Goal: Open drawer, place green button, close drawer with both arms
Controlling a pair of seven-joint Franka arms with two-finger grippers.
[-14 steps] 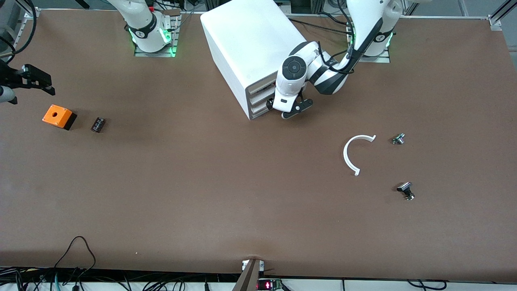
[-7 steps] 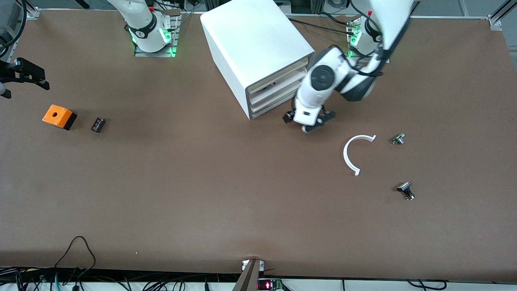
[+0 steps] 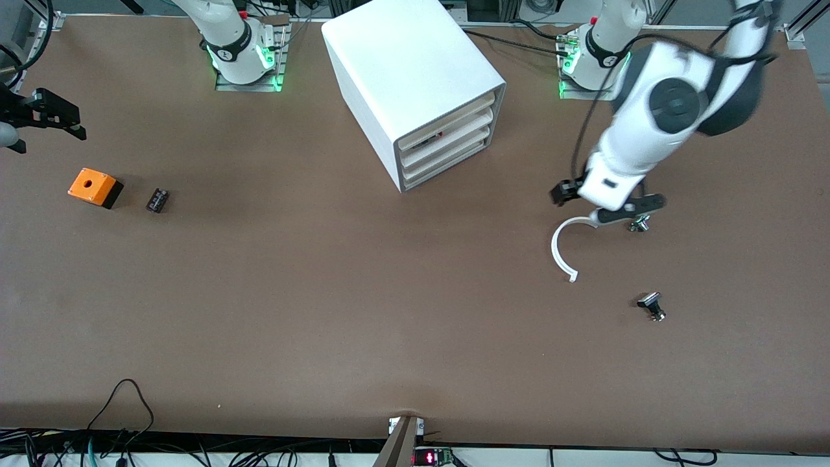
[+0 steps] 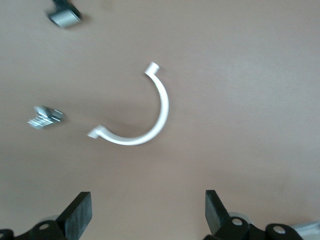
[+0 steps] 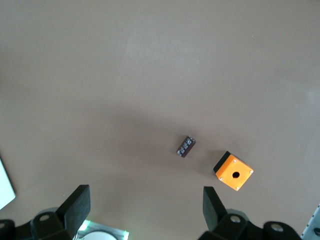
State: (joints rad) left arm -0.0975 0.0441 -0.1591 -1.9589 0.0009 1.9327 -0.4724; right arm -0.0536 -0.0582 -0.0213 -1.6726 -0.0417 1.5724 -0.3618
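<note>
The white cabinet point(image 3: 415, 71) stands toward the robots' side of the table. Its lowest drawer point(image 3: 447, 165) sits flush with the two above it and looks shut. No green-capped button shows in any view. My left gripper point(image 3: 595, 204) is open and empty. It hangs over the table high above one end of a white C-shaped piece point(image 3: 559, 250), and its fingers point(image 4: 80, 212) frame bare table in the left wrist view. My right gripper point(image 3: 71, 123) is open and empty at the right arm's end of the table, and the arm waits there.
Two small black-and-silver parts point(image 3: 640, 224) point(image 3: 651, 305) lie beside the C-shaped piece point(image 4: 155, 120), toward the left arm's end. An orange box with a hole point(image 3: 94, 187) and a small black part point(image 3: 157, 200) lie near the right gripper, and both show in the right wrist view point(image 5: 233, 172) point(image 5: 186, 146).
My left gripper has left the cabinet's drawer fronts and swung toward the left arm's end, to above the C-shaped piece. The right gripper has shifted only slightly.
</note>
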